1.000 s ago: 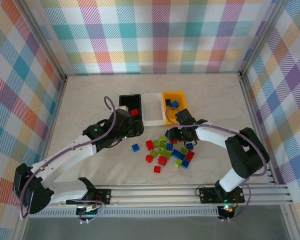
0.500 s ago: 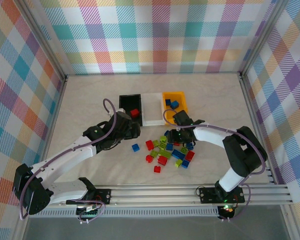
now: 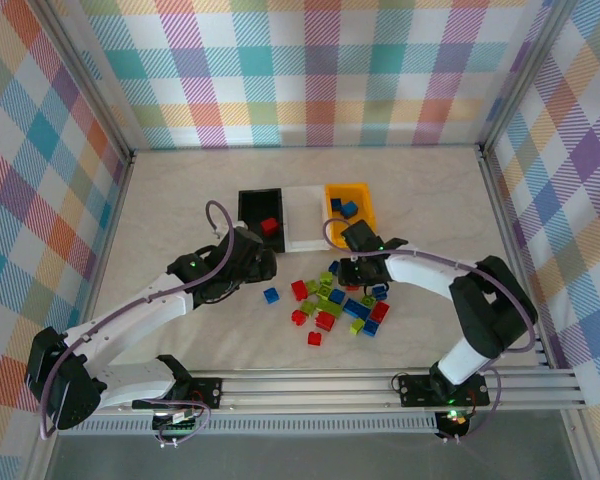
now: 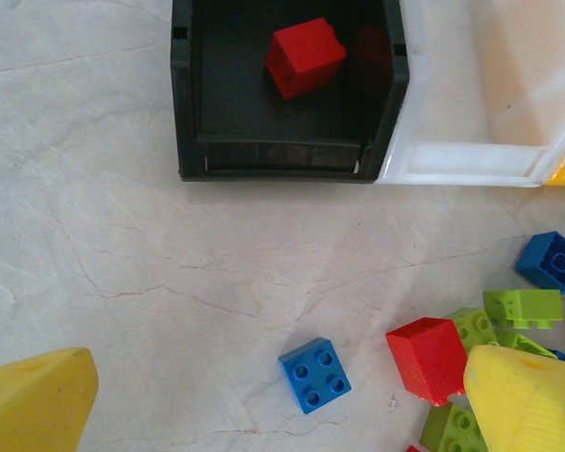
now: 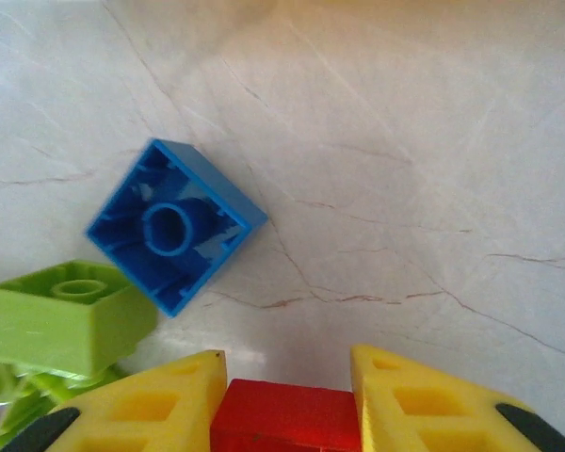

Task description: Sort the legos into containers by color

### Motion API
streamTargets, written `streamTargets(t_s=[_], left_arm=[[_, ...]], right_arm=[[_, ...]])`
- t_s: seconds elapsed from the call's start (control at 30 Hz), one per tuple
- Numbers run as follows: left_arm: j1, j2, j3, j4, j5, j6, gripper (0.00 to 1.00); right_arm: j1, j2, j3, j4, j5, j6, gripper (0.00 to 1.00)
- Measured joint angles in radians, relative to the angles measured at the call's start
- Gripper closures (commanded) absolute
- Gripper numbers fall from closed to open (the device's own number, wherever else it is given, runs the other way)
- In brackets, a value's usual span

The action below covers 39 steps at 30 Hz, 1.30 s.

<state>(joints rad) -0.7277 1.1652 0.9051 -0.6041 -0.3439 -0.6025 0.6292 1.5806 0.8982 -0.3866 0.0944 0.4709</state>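
Right wrist view: right gripper (image 5: 284,365) pinched tight on a red lego (image 5: 282,416), upturned blue lego (image 5: 174,226) just ahead on the table (image 5: 405,141). Over on the left wrist: left gripper (image 4: 278,369) spread wide above a loose blue lego (image 4: 315,375), black bin (image 4: 193,113) beyond with a second red lego (image 4: 306,56) inside, white bin (image 4: 471,162) alongside.

Red brick (image 4: 306,56) in black bin (image 4: 282,155), blue bricks (image 3: 344,207) in orange bin (image 3: 364,195), mixed legos (image 3: 330,300) nearby

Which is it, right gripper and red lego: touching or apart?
Touching. Right wrist view: red lego pressed flush between both fingers of the right gripper.
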Motion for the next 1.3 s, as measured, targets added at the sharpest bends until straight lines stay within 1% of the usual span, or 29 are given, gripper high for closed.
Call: streamTargets(t_s=[0.17,0.3,0.4,0.57,0.73,0.77,0.87,0.9,1.0,1.1,1.23,1.3], left_arm=[[0.004,-0.019,-0.037,-0.006,-0.018,-0.011,0.00],[0.005,-0.065,-0.089,-0.024,-0.022,-0.026,0.00],[0.005,-0.090,-0.119,-0.030,-0.017,-0.037,0.00],[0.006,-0.119,-0.139,-0.045,0.004,-0.041,0.00],[0.006,-0.156,-0.150,-0.056,0.032,-0.041,0.00],[0.006,-0.162,-0.150,-0.057,0.038,-0.041,0.00],[0.006,-0.170,-0.150,-0.066,0.051,-0.039,0.00],[0.006,-0.171,-0.150,-0.072,0.058,-0.037,0.00],[0.006,-0.173,-0.150,-0.077,0.074,-0.033,0.00],[0.006,-0.173,-0.150,-0.076,0.088,-0.029,0.00],[0.006,-0.146,-0.142,-0.070,0.120,-0.012,0.00],[0.006,-0.102,-0.124,-0.057,0.146,-0.005,0.04]], right_arm=[[0.011,-0.052,0.113,-0.033,-0.005,-0.029,0.66],[0.039,-0.013,0.278,-0.041,-0.038,-0.046,0.65],[0.060,0.096,0.447,-0.032,-0.063,-0.058,0.65],[0.092,0.347,0.745,-0.028,-0.103,-0.068,0.65],[0.110,0.559,0.994,-0.066,-0.132,-0.068,0.63],[0.111,0.596,1.040,-0.077,-0.138,-0.068,0.62],[0.112,0.684,1.150,-0.104,-0.158,-0.064,0.47],[0.112,0.705,1.176,-0.113,-0.163,-0.063,0.44],[0.112,0.726,1.204,-0.130,-0.167,-0.060,0.43],[0.112,0.715,1.186,-0.118,-0.163,-0.059,0.43],[0.109,0.602,1.030,-0.087,-0.128,-0.055,0.42],[0.104,0.507,0.912,-0.056,-0.110,-0.045,0.40]])
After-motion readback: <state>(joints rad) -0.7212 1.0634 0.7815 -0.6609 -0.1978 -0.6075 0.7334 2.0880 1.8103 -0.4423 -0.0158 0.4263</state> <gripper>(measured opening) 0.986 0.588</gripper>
